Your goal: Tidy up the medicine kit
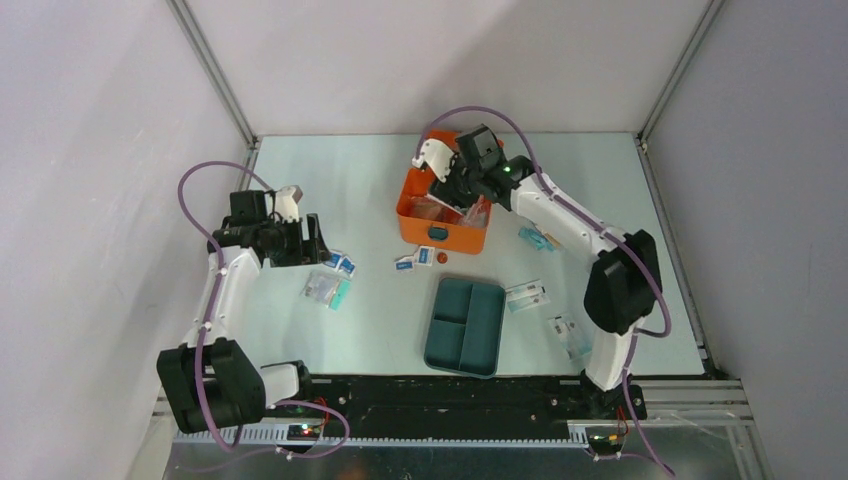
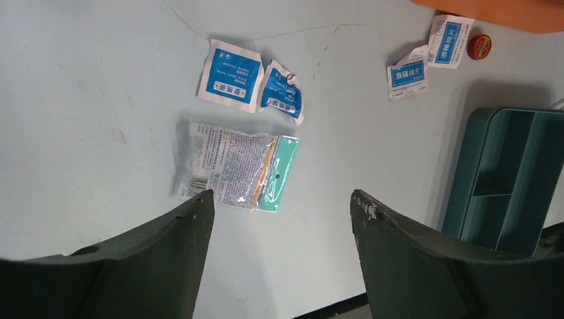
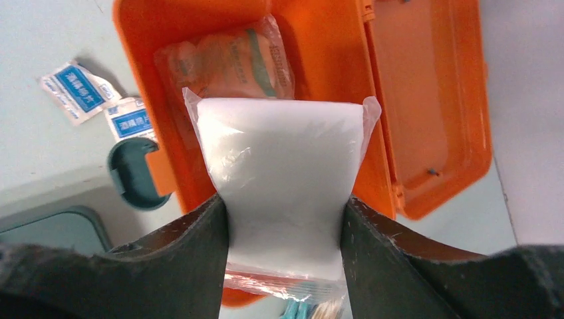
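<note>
The orange medicine kit stands open at the table's middle back, lid swung back; a clear packet lies inside. My right gripper is shut on a white pad in clear wrap and holds it above the open box; it shows over the kit in the top view. My left gripper is open and empty above the table at the left, just short of a clear and green packet. Two blue-white packets lie beyond it.
A dark teal compartment tray lies near the front middle, also at the right of the left wrist view. Two more blue-white packets and a small red tin lie by the kit's front. Other packets lie right of the tray.
</note>
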### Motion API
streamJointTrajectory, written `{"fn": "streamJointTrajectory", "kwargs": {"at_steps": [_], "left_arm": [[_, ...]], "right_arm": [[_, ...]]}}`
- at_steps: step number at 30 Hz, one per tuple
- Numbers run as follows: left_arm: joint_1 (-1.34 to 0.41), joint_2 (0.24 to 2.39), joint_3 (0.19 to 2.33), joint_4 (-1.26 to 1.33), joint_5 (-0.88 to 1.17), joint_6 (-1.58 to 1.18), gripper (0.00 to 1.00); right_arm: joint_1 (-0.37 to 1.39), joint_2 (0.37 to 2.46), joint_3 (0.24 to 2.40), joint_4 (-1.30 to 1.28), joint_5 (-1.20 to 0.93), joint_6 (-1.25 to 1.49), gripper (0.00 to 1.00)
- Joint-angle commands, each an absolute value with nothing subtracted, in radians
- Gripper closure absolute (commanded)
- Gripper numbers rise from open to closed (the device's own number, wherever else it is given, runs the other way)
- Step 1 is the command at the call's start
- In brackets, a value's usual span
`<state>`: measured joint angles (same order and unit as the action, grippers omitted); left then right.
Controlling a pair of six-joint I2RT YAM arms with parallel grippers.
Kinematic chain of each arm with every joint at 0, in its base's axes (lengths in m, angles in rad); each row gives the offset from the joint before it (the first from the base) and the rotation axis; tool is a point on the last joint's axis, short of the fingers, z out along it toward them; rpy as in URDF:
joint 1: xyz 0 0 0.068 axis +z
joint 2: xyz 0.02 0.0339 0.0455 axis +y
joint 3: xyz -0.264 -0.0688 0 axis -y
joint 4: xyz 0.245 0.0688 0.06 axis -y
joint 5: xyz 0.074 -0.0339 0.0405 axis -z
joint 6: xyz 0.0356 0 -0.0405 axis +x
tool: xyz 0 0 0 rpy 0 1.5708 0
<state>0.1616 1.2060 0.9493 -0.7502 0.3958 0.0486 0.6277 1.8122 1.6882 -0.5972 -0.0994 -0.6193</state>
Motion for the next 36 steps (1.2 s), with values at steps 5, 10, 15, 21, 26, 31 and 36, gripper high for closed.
{"fn": "streamJointTrajectory", "kwargs": {"at_steps": [5, 10, 15, 21, 26, 31, 36], "left_arm": [[0.173, 1.209, 0.974, -0.739, 0.416, 0.043, 0.2], [0.173, 1.209, 0.97, -0.74, 0.416, 0.046, 0.2], [0.173, 1.212, 0.965, -0.74, 0.418, 0.054, 0.2], [0.173, 1.222, 0.969, -0.74, 0.421, 0.056, 0.2], [0.174, 1.222, 0.964, -0.74, 0.423, 0.056, 0.2], [0.173, 1.222, 0.962, -0.74, 0.425, 0.057, 0.2], [0.173, 1.219, 0.961, -0.739, 0.427, 0.058, 0.2]], "right_arm": [[0.602, 1.946, 1.778, -0.555, -0.196, -0.755, 0.41], [0.587, 2.005, 1.798, -0.548, -0.188, -0.795, 0.41], [0.574, 2.052, 1.796, -0.538, -0.207, -0.855, 0.4], [0.574, 2.104, 1.798, -0.529, -0.155, -0.904, 0.39], [0.573, 2.135, 1.798, -0.52, -0.106, -0.928, 0.39], [0.573, 2.166, 1.8, -0.519, -0.053, -0.926, 0.32], [0.574, 2.154, 1.783, -0.515, -0.042, -0.922, 0.27]]}}
